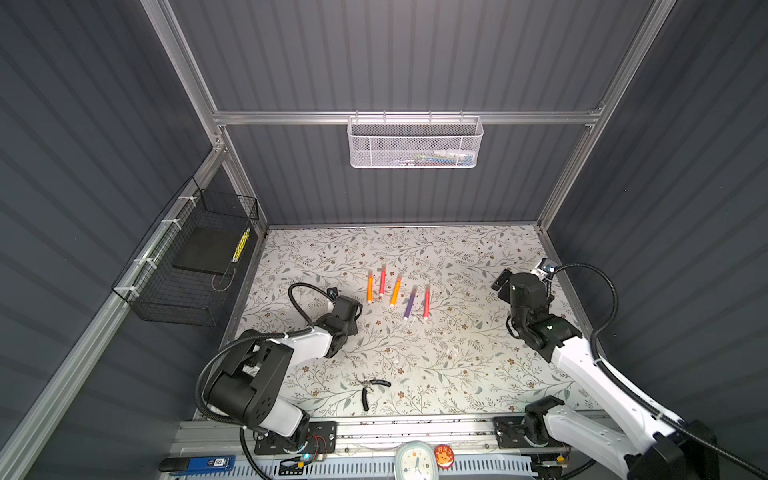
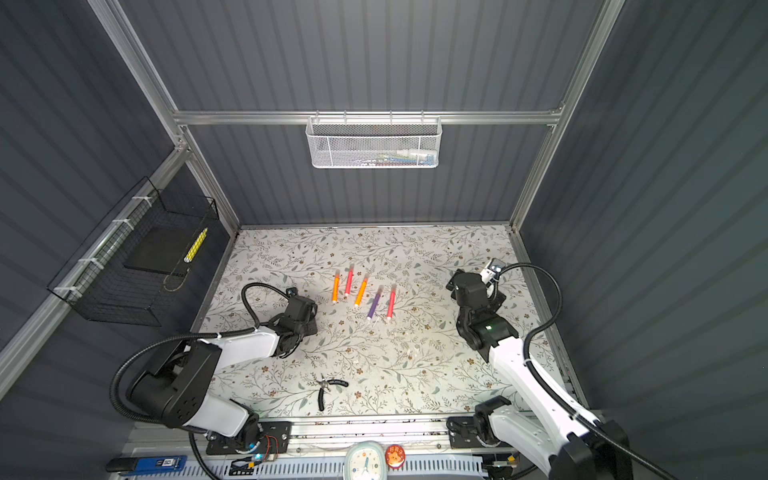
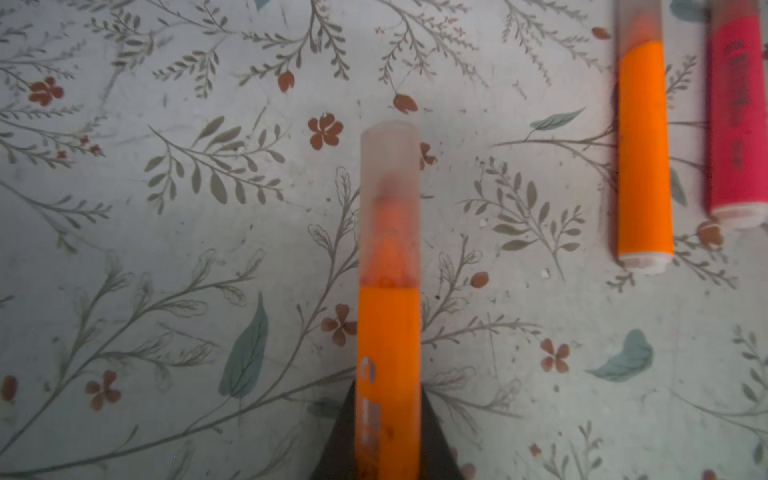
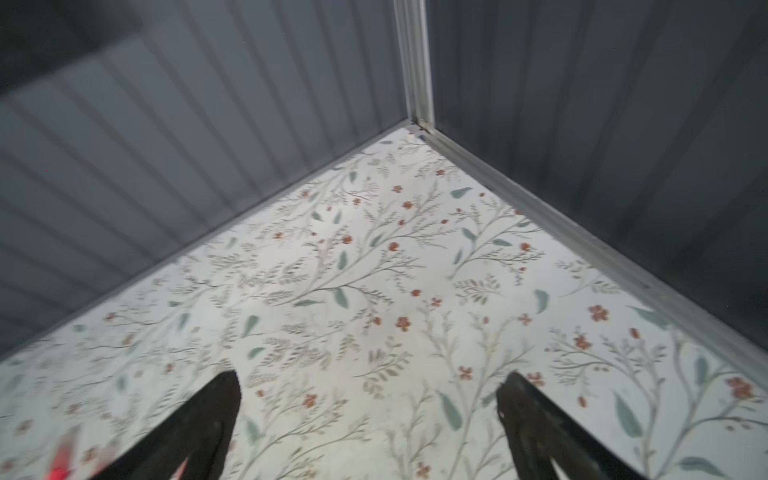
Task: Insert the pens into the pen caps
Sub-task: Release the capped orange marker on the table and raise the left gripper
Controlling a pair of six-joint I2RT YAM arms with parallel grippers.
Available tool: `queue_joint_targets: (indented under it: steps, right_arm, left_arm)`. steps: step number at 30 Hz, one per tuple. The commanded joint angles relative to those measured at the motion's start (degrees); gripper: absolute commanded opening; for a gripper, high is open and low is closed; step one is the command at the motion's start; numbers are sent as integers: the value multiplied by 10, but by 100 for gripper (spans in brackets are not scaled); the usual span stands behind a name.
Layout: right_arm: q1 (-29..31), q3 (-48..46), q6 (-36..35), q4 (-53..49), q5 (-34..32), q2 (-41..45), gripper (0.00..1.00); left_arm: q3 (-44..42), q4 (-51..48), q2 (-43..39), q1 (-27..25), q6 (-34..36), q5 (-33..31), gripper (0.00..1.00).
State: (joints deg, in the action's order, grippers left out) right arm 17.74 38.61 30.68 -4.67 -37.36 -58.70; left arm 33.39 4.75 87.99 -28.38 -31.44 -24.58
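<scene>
orange slim marker pen (image 3: 388, 328), wearing a frosted translucent cap (image 3: 390, 166), is clamped in the left gripper (image 3: 388, 388); right gripper (image 4: 372, 376) holds its jaws wide apart over floral tabletop (image 4: 374, 270).

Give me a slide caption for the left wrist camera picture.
Left gripper clamps a capped orange pen over the floral table; a second orange pen and a pink pen lie beside it.

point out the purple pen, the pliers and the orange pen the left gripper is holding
slim purple marker pen (image 1: 409, 305): in a top view, mid-barrel
black-handled pliers (image 1: 365, 400): in a top view, one handle
orange marker pen with frosted cap (image 3: 388, 332): left wrist view, orange barrel beside cap
</scene>
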Motion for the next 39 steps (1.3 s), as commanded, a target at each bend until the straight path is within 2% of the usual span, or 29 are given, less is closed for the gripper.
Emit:
queue_joint_targets:
  steps: [1, 3, 9, 12, 15, 17, 19, 23, 24, 26, 29, 32, 34, 35, 36, 38, 39]
  right_arm:
    - [-44, -46, -139, 91, 22, -38, 99]
    - [-65, -68, -180, 150, 38, -79, 99]
    - [-106, -89, -208, 289, 78, -183, 99]
    - [-119, -75, -204, 298, 71, -209, 99]
    - [-135, -106, -198, 327, 94, -187, 99]
    - [-136, -137, -227, 379, 116, -168, 99]
    - [-138, -156, -250, 429, 134, -165, 99]
    - [-143, -159, -289, 464, 195, -178, 99]
    - [-145, -171, -295, 488, 209, -185, 99]
    - [-160, -209, -299, 625, 240, -233, 99]
    - [-197, -209, -267, 632, 291, -254, 99]
    - [-198, -203, -266, 602, 301, -243, 99]
    - [-197, -210, -267, 626, 300, -250, 99]
    - [-198, -208, -266, 618, 299, -246, 99]
    - [-198, -207, -265, 611, 299, -244, 99]
    - [-198, -208, -266, 621, 300, -248, 99]
    - [-198, -208, -266, 618, 299, -247, 99]
  left_arm:
    - [35, -9, 38, 4, -15, 25, 0]
    - [42, -8, 54, 6, -16, 31, 0]
    - [76, -27, 74, 8, -6, 49, 0]
    - [114, -39, 102, 10, 10, 67, 10]
    - [145, -40, 136, 11, 19, 60, 21]
    - [160, -37, 161, 14, 20, 63, 27]
    - [179, -40, 188, 15, 22, 68, 29]
    - [190, -32, 212, 15, 18, 62, 32]
    - [188, -29, 215, 15, 16, 61, 33]
    - [185, -27, 215, 15, 14, 55, 36]
    - [173, -20, 185, 15, 16, 48, 50]
    - [169, -23, 131, 16, 36, 71, 69]
    - [177, -49, 82, 16, 45, 58, 85]
    - [180, -63, 55, 16, 46, 41, 96]
    - [182, -82, 23, 17, 46, 5, 99]
    - [186, -123, -39, 27, 46, -64, 99]
    - [184, -142, -67, 36, 38, -119, 99]
